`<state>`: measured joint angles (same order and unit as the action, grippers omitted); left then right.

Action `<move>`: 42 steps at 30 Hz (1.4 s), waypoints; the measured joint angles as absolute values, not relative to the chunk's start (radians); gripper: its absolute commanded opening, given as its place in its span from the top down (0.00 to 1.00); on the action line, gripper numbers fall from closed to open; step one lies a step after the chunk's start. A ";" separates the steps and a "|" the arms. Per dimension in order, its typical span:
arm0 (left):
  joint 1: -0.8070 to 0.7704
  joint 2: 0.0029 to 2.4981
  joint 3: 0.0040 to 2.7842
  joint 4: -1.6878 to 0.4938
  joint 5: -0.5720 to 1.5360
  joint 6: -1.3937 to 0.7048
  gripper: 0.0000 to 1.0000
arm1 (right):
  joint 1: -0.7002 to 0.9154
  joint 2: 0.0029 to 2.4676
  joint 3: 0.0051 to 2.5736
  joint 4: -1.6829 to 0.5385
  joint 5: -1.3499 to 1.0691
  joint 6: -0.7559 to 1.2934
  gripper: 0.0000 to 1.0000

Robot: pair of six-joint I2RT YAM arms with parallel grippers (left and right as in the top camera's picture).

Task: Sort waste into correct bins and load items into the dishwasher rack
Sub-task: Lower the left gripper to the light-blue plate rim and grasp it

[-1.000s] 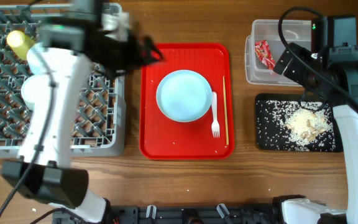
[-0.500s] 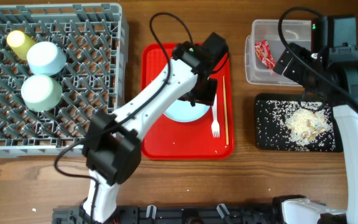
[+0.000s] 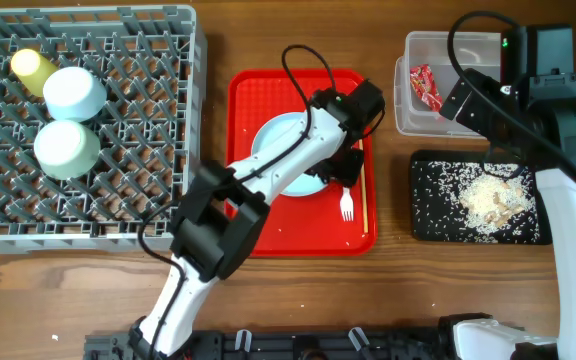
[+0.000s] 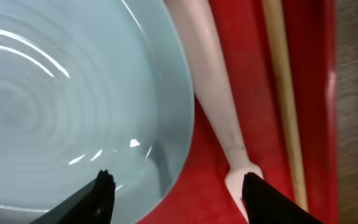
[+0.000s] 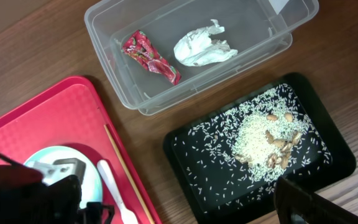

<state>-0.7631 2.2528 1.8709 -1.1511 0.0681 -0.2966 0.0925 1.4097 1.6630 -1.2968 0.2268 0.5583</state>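
The pale blue plate (image 3: 286, 150) lies on the red serving tray (image 3: 253, 225), with the white fork (image 3: 347, 203) and the thin wooden stick (image 3: 362, 190) to its right. My left gripper (image 3: 344, 166) hangs low and open over the plate's right rim. In the left wrist view one finger (image 4: 101, 196) is above the plate (image 4: 61, 106) and the other above the fork handle (image 4: 216, 112), beside the stick (image 4: 284, 106); nothing is pinched. My right gripper (image 3: 465, 100) stays wide open and empty above the bins.
The grey dishwasher rack (image 3: 118, 200) on the left holds a yellow cup (image 3: 30, 65), a pale blue bowl (image 3: 75, 92) and a pale green bowl (image 3: 66, 148). The clear tub (image 5: 278, 43) holds the red wrapper (image 5: 149, 56) and white tissue (image 5: 202, 46). Rice scraps (image 5: 260, 134) lie in the black tray (image 5: 334, 155).
My left arm swung from the rack across to the red tray, then shifted right to the plate's right rim, and its jaws narrowed. The right arm has not moved.
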 measured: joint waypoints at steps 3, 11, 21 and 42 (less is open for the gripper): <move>-0.763 2.270 1.839 -1.129 0.051 -0.289 0.37 | 0.093 1.410 1.663 -1.297 0.227 0.558 0.00; -0.731 2.272 1.814 -1.083 0.019 -0.278 0.46 | 0.093 1.410 1.663 -1.297 0.227 0.558 0.00; -0.688 2.236 1.703 -0.897 0.011 -0.210 0.70 | 0.093 1.410 1.663 -1.297 0.226 0.558 0.00; -0.721 2.160 1.641 -0.855 -0.193 -0.205 0.96 | 0.093 1.410 1.663 -1.297 0.227 0.558 0.00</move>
<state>-0.7208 2.1601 1.6409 -0.8555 -0.1928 -0.2047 0.0925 1.4097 1.6630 -1.2968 0.2268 0.5583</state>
